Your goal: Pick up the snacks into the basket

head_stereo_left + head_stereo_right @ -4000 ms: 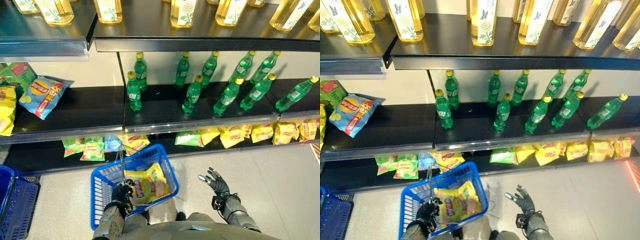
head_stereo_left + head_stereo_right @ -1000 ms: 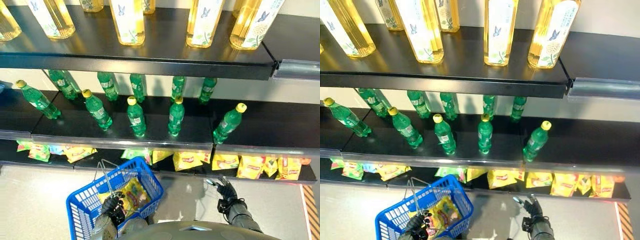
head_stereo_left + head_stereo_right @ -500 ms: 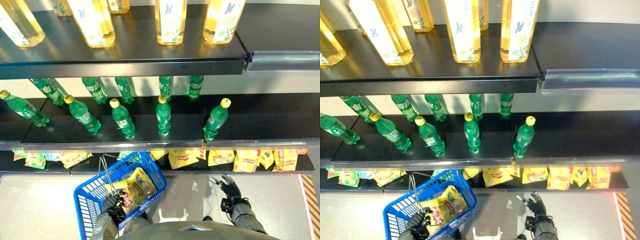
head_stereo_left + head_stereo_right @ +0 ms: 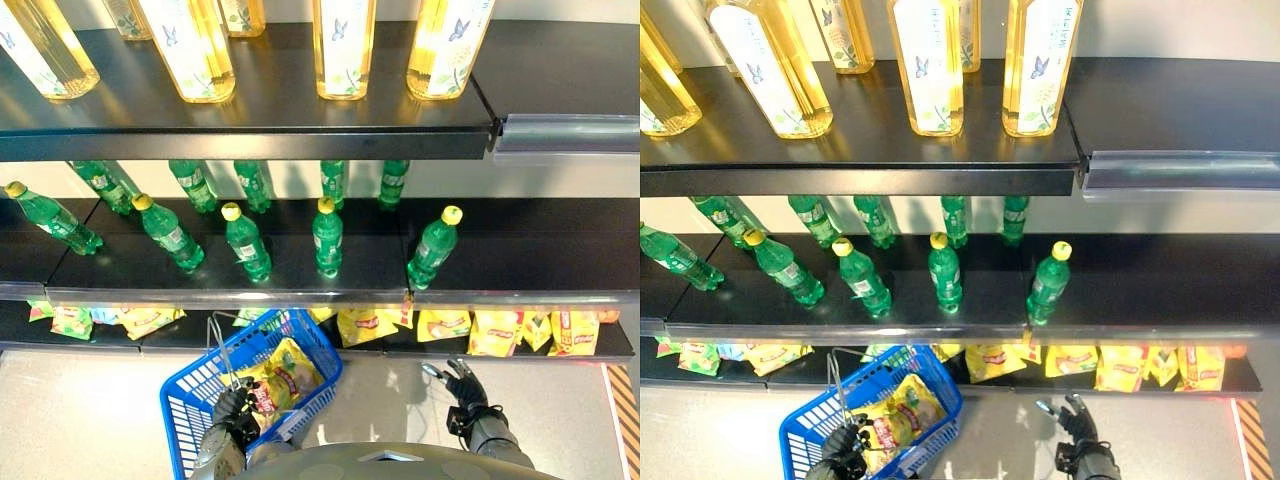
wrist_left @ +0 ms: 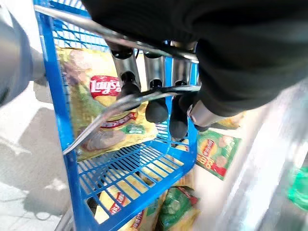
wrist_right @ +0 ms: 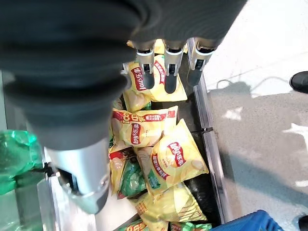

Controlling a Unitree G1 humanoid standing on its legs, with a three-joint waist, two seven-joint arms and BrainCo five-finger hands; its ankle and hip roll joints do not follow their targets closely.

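Left hand clamped on basket handle; one yellow chip bag inside. Right hand spread, empty, before bottom shelf's front edge.

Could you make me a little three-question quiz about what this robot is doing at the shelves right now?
1. True or false: the blue basket holds no snacks.
2. Which hand holds the basket's wire handle? A) left hand B) right hand
3. Fill in: the right hand is open, above the floor in front of the ___ snack bags on the bottom shelf.

Key: 1 false, a yellow bag lies inside; 2 A; 3 yellow.
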